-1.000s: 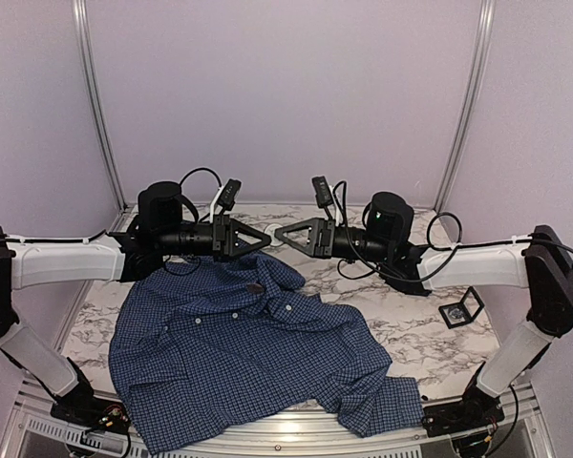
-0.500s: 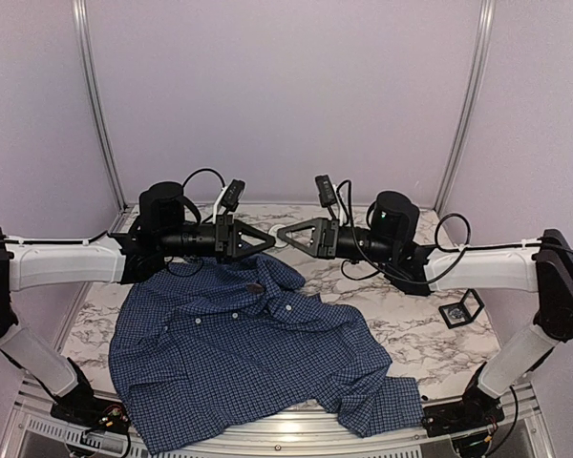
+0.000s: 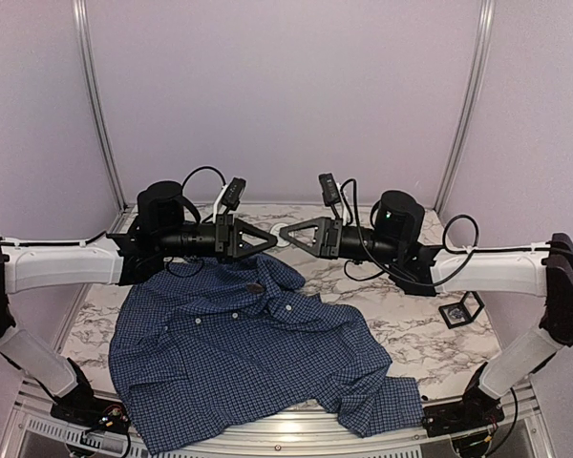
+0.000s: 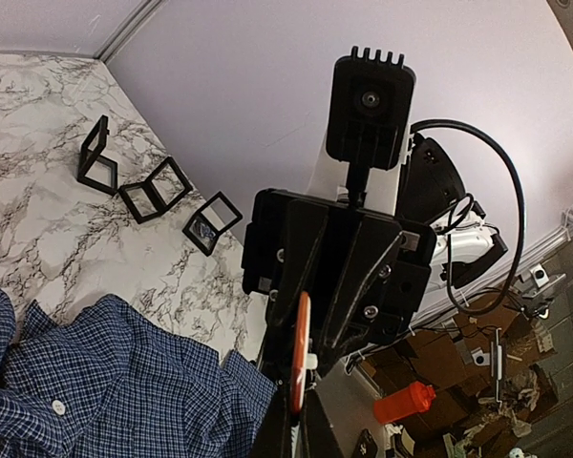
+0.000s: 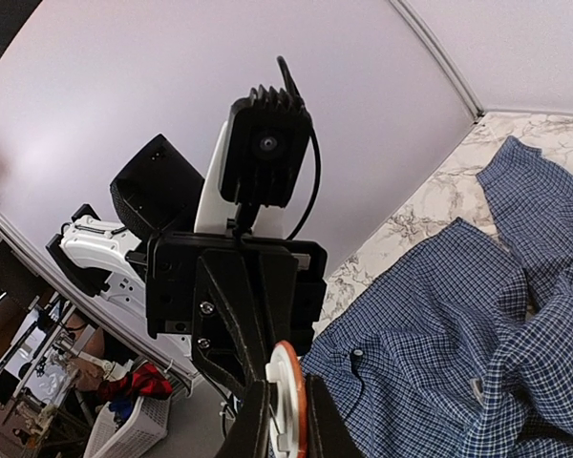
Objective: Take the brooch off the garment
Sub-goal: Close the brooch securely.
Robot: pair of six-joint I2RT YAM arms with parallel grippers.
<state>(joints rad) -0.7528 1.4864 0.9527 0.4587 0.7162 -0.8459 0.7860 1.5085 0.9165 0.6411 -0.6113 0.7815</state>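
Note:
The garment (image 3: 239,353), a dark blue checked shirt, lies spread on the marble table, collar toward the back. Both grippers meet tip to tip in the air above the collar. The brooch (image 3: 280,231) is a small pale speck between the tips. In the left wrist view the brooch (image 4: 301,348) shows edge-on, orange, with its lower end between my left gripper (image 4: 301,429) fingers. In the right wrist view the brooch (image 5: 288,386) is a white-and-orange disc between my right gripper (image 5: 288,425) fingers. My left gripper (image 3: 270,239) and right gripper (image 3: 286,234) both look shut on it.
A small black frame (image 3: 461,307) with a bluish piece stands on the table at the right. The left wrist view shows three black frames (image 4: 156,188) in a row near the back wall. The shirt (image 5: 477,324) hangs over the table's front edge.
The right arm has shifted slightly to the right, its gripper tip moving a little with it. The left arm and the shirt have not moved.

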